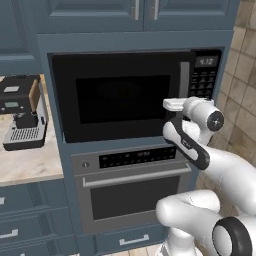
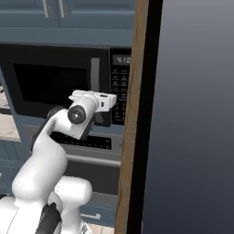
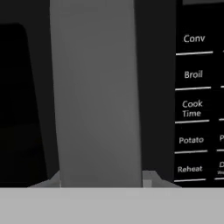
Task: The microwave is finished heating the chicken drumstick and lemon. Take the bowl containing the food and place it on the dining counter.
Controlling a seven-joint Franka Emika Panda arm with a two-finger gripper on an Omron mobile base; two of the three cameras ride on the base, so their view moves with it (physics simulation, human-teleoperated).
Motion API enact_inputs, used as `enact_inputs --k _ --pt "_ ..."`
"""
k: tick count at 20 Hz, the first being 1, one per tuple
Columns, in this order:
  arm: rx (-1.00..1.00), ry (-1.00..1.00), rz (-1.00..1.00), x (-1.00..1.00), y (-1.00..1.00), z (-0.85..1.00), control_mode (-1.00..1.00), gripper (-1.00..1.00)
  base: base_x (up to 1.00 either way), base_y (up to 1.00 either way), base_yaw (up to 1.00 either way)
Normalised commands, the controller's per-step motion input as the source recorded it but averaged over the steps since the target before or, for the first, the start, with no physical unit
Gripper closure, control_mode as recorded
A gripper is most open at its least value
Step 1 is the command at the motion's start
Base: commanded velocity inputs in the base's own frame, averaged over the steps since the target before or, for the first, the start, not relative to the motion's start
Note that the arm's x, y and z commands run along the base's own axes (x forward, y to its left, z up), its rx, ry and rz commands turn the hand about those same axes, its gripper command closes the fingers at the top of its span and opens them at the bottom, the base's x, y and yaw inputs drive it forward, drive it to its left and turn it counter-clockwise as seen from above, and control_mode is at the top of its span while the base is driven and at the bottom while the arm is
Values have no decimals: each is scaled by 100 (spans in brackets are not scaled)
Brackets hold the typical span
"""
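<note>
The blue cabinet wall (image 1: 45, 45) takes up most of the left base view, with the black microwave (image 1: 120, 95) built into it at about 12 o'clock from the arm, its dark glass door closed. What sits behind that glass cannot be made out. Below the microwave, toward 6 o'clock, is the silver-fronted oven (image 1: 130, 192) with its horizontal handle. In the right base view a tall dark panel with a wooden edge (image 2: 137, 114) stands at 3 o'clock of the microwave. The white arm (image 1: 220, 170) reaches up from the lower right of the left base view. At 9 o'clock of the microwave, on a pale stone counter (image 1: 30, 162), sits a coffee machine (image 1: 22, 112). The keypad panel (image 1: 205, 75) lies at 3 o'clock of the door, its buttons reading Conv, Broil, Cook Time, Potato and Reheat in the hand view. The vertical grey handle (image 3: 96, 92) runs top to bottom just in front of the hand camera. The gripper (image 1: 171, 104) is at this handle, its jaws partly closed with a tip on either side of it, clamped on the bar.
</note>
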Motion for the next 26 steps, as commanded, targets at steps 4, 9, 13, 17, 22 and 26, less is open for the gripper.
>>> enact_inputs --k 4,9,13,17,22,26 --pt "4 2 0 -100 9 54 -100 100 0 0 0" --pt "3 0 0 -100 12 69 -100 100 0 0 0" --pt "1 0 0 -100 25 73 -100 100 0 0 0" --pt "1 0 0 -100 35 73 -100 100 0 0 0" --pt "0 0 0 -100 43 70 -100 -100 0 0 0" --pt "0 1 6 -100 13 -18 -100 -100 0 0 0"
